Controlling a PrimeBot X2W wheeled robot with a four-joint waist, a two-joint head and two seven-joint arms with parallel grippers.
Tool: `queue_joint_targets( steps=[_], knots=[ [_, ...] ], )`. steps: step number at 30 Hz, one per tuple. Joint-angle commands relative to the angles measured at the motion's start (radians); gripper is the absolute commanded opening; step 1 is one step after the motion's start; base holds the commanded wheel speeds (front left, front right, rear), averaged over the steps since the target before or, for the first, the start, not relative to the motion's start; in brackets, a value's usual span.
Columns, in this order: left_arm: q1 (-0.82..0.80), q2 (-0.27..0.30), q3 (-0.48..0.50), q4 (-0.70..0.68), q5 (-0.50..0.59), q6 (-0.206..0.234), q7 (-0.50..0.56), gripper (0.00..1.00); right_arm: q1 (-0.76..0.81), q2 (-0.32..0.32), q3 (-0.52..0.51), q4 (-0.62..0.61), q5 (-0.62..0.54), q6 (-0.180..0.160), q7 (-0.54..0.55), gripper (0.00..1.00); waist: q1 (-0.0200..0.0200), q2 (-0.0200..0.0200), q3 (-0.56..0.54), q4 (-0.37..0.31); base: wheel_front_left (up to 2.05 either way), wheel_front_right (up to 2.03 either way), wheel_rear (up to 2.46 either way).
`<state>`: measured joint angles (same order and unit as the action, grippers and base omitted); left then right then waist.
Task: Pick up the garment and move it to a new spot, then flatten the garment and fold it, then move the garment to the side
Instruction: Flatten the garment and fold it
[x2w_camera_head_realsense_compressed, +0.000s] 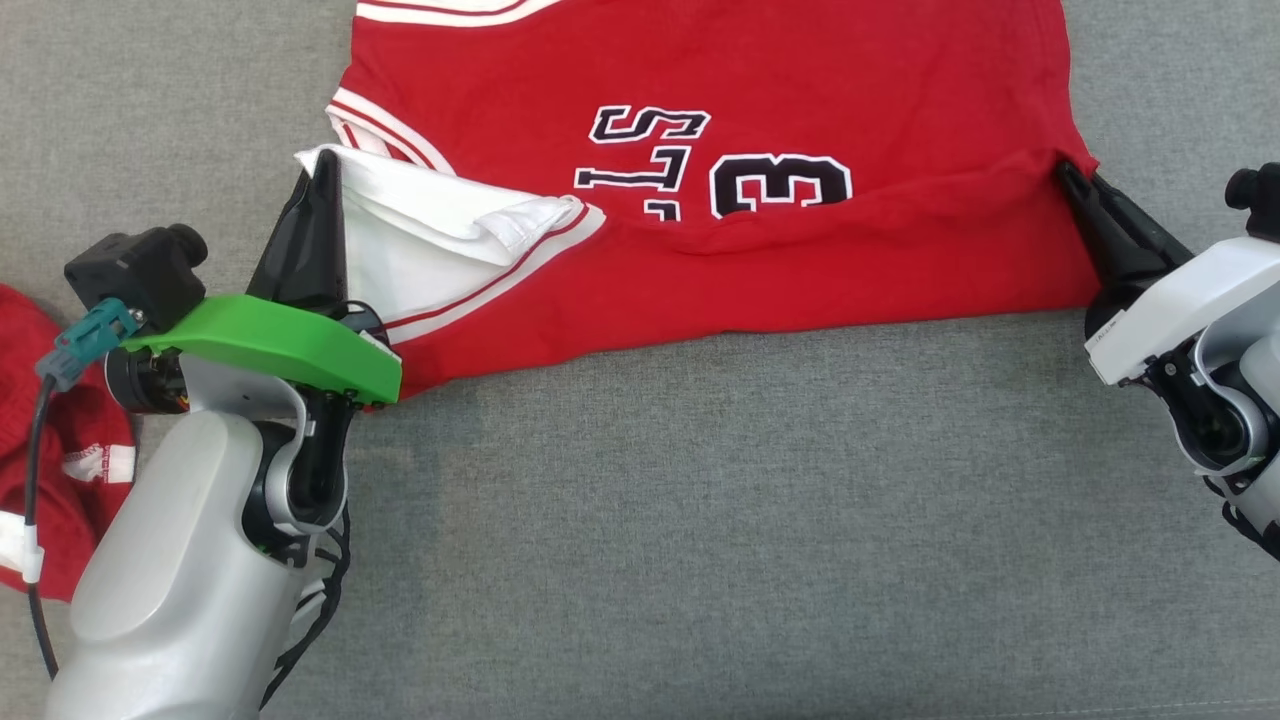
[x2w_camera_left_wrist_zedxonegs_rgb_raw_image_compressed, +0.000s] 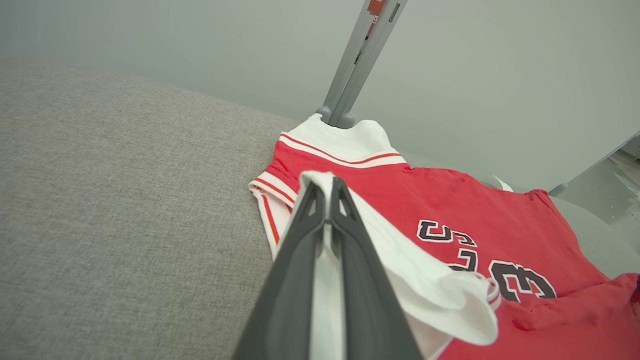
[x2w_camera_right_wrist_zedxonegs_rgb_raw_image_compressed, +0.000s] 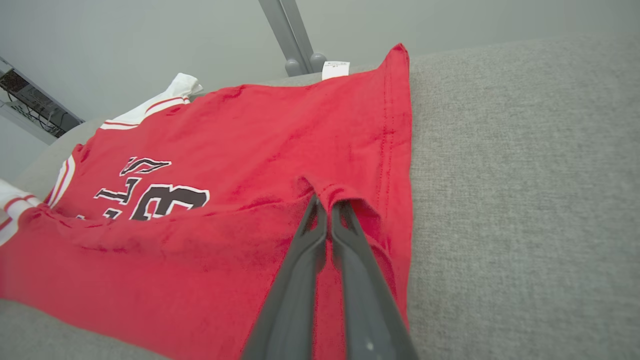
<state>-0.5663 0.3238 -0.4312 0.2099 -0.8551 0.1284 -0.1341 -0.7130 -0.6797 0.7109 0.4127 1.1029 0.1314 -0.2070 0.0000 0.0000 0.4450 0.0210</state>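
On couch (x2w_camera_head_realsense_compressed: 700, 520) | left claw (x2w_camera_left_wrist_zedxonegs_rgb_raw_image_compressed: 327, 186), right claw (x2w_camera_right_wrist_zedxonegs_rgb_raw_image_compressed: 327, 204) pinching garment (x2w_camera_head_realsense_compressed: 800, 250) | head-view left: red cloth (x2w_camera_head_realsense_compressed: 55, 420)

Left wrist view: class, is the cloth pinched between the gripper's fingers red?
No, the left gripper is shut on a white part of the jersey.

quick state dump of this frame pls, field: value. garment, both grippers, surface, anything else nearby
garment: red jersey, white trim, black print with a numeral 3
fold state: near edge folded over onto the print, partly covering it; not flat
left gripper: shut on the jersey's white part at its left end
right gripper: shut on a pinch of red cloth at the right hem
surface: grey fabric surface
other: second red garment at the left edge, apart from the jersey; white label at the far hem corner; grey metal post behind
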Motion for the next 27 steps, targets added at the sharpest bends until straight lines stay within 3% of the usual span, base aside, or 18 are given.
queue_joint_targets(
  steps=[1,7,11,17,27],
  knots=[
    [-0.02,-0.006,-0.003,0.017,0.009,-0.011,-0.011,1.0,-0.011,0.007,0.006,0.012,0.004,-0.001,-0.018,1.0,0.0,0.0,-0.005,-0.001,0.0,0.0,0.0],
    [0.068,0.005,0.004,0.005,0.03,-0.005,-0.076,1.0,0.031,0.026,-0.013,0.014,-0.033,-0.001,-0.057,1.0,0.0,0.0,-0.055,-0.014,0.0,0.0,0.0],
    [0.21,0.01,0.015,-0.055,0.023,0.034,-0.102,1.0,0.103,0.056,-0.108,-0.036,-0.076,-0.001,-0.058,1.0,0.0,0.0,-0.088,-0.026,0.0,0.0,0.0],
    [0.367,0.002,-0.003,-0.049,-0.014,0.046,-0.093,1.0,0.22,0.106,-0.218,-0.096,-0.142,-0.001,-0.058,1.0,0.0,0.0,-0.113,-0.031,0.0,0.0,0.0],
    [0.308,-0.02,-0.005,0.111,-0.026,0.052,-0.068,1.0,0.28,0.142,-0.246,-0.117,-0.181,-0.001,-0.058,1.0,0.0,0.0,-0.115,-0.051,0.0,0.0,0.0]
  ],
)
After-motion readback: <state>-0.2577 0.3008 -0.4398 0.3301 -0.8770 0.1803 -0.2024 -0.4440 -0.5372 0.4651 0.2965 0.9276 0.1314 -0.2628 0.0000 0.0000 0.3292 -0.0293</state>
